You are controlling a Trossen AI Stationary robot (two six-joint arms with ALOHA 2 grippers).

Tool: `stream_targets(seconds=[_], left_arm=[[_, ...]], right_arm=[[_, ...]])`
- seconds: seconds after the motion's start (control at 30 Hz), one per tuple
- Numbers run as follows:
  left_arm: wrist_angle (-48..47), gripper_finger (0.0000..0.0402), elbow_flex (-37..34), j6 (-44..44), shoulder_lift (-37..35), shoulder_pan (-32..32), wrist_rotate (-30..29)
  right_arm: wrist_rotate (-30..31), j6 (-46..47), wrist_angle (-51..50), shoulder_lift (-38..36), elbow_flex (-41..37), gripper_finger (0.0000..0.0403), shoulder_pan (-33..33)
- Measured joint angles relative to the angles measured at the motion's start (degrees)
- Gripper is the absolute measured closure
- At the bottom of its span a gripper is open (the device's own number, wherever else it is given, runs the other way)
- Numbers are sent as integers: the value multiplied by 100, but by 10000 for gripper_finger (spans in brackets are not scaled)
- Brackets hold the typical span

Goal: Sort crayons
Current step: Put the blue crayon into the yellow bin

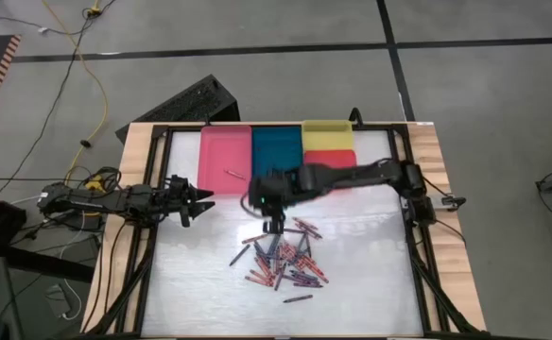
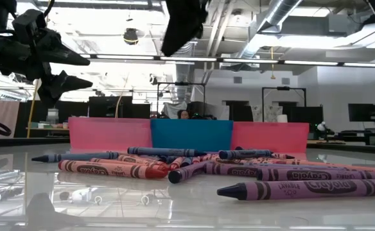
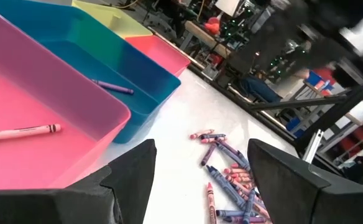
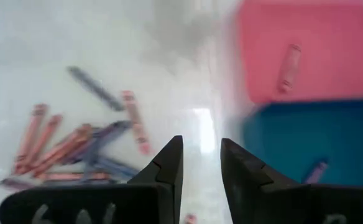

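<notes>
A loose heap of crayons (image 1: 281,263) is spread on the white counter (image 1: 191,283), in the lower middle of the high view, with one stray crayon lying apart just below the heap. Along the upper edge of the counter a pink tray (image 1: 225,161), a teal tray (image 1: 276,151), a yellow tray (image 1: 327,134) and a red tray (image 1: 337,161) are lined up. A single pink crayon (image 3: 21,132) is seen lying in the pink tray, and a purple crayon (image 3: 113,87) in the teal tray.

The right end effector (image 1: 273,227) is held above the upper edge of the heap, just below the teal tray. Its fingers are parted by a narrow gap, and nothing is seen between them in the right wrist view.

The left end effector (image 1: 200,201) is held at the left of the counter, beside the lower left corner of the pink tray. Its fingers are spread wide and nothing is gripped.
</notes>
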Motion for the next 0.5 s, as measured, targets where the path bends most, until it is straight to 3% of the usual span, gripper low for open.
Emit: stream_targets(seconds=[0.23, 0.5], left_arm=[[3, 157, 1, -7, -2, 2, -16], [-15, 157, 0, -147, 10, 2, 18]], right_arm=[[21, -700, 1091, 391, -17, 303, 566], [-53, -2035, 2402, 1153, -15, 303, 762]])
